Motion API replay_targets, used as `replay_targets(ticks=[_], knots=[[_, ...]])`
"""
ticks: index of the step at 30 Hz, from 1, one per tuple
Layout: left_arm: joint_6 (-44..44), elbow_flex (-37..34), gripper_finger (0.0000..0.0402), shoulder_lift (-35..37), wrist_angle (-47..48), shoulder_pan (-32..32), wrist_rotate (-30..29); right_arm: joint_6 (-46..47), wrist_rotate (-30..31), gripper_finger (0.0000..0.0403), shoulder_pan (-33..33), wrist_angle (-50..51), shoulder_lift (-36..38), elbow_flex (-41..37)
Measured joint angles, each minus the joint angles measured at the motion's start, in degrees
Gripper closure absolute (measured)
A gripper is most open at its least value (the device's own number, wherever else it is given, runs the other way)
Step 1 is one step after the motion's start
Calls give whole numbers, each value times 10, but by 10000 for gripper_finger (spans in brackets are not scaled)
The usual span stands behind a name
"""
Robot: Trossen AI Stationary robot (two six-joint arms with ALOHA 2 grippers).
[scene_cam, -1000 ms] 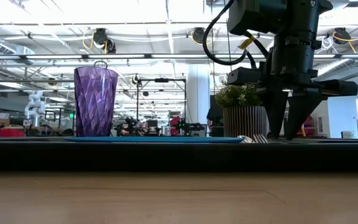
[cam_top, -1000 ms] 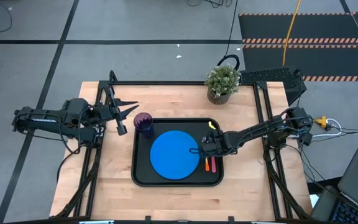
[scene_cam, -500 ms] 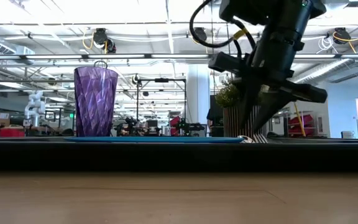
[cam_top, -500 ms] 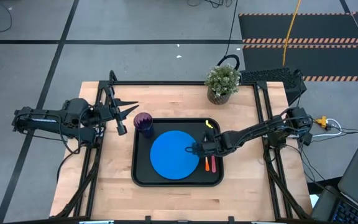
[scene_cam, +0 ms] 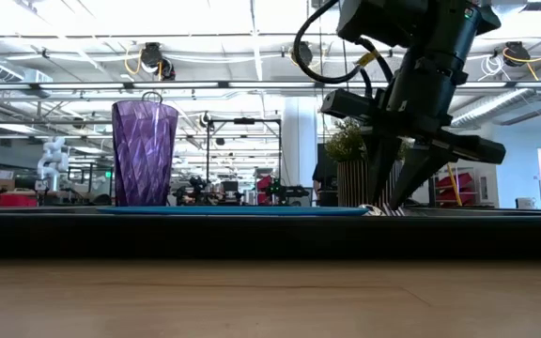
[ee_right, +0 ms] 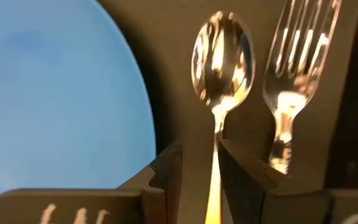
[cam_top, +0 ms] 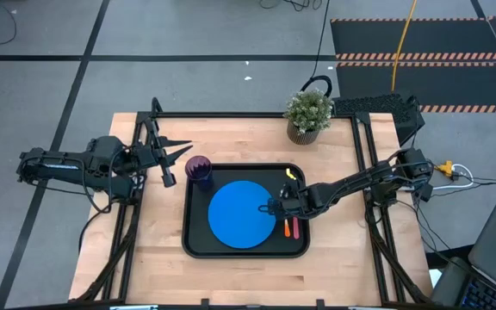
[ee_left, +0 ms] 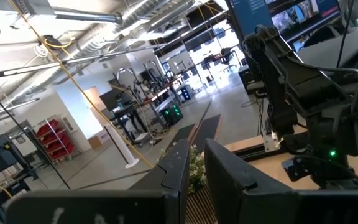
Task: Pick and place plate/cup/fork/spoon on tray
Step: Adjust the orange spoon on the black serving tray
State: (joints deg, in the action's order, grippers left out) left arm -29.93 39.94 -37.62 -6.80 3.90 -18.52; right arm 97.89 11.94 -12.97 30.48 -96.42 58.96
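The black tray (cam_top: 186, 226) holds the blue plate (cam_top: 242, 214), with the purple cup (cam_top: 199, 168) upright at its far left corner. The orange-handled spoon (cam_top: 286, 226) and the red-handled fork (cam_top: 295, 229) lie side by side on the tray floor right of the plate. My right gripper (cam_top: 275, 207) points down, tilted, over the spoon. It is slightly open, one finger on each side of the spoon's neck (ee_right: 217, 134). My left gripper (cam_top: 175, 159) hangs empty off the tray's far left, its fingers nearly together (ee_left: 196, 155). My right gripper stands astride the spoon's neck (ee_right: 217, 134) from above, its fingers across the spoon. One fingertip (ee_right: 232, 155) lies right beside the neck, and I cannot tell whether it touches. The spoon lies flat on the tray.
A potted green plant (cam_top: 308, 112) stands at the table's far edge, right of centre. Bare wood shows left of the tray and along the near edge. The fork's tines (ee_right: 297, 56) lie close beside the spoon's bowl (ee_right: 222, 56).
My right gripper has shifted a little toward the plate and tipped from upright to slanted. The spoon and the fork have stayed where they lay on the tray.
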Motion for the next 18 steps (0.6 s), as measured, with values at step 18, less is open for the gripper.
replay_targets(ticks=[18], knots=[[0, 0, 346, 14, 12, 0, 0, 20, 17, 310, -18, -4, 0, -7]])
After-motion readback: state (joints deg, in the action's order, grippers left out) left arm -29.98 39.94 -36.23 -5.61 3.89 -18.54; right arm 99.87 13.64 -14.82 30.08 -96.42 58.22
